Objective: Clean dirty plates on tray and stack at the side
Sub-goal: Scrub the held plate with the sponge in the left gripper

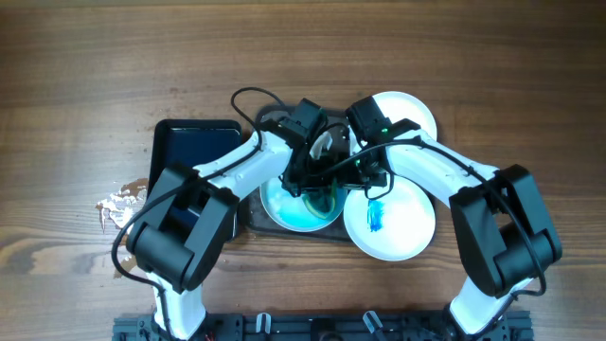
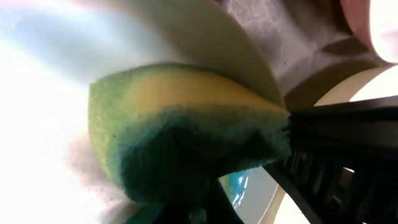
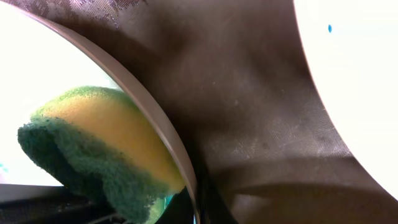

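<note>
Plate (image 1: 289,210) with teal-blue smear lies on tray (image 3: 261,124), toward its front left. Sponge (image 2: 186,137), green and yellow, presses on plate's white face, pinched tight in left gripper (image 1: 317,189). Right gripper (image 1: 367,180) sits at same plate's rim; fingers are shut. Second plate (image 1: 402,227), blue streak at centre, lies just right. Third plate (image 1: 412,112) lies behind it. Black tray (image 1: 194,152) sits left on wooden table (image 1: 95,76).
</note>
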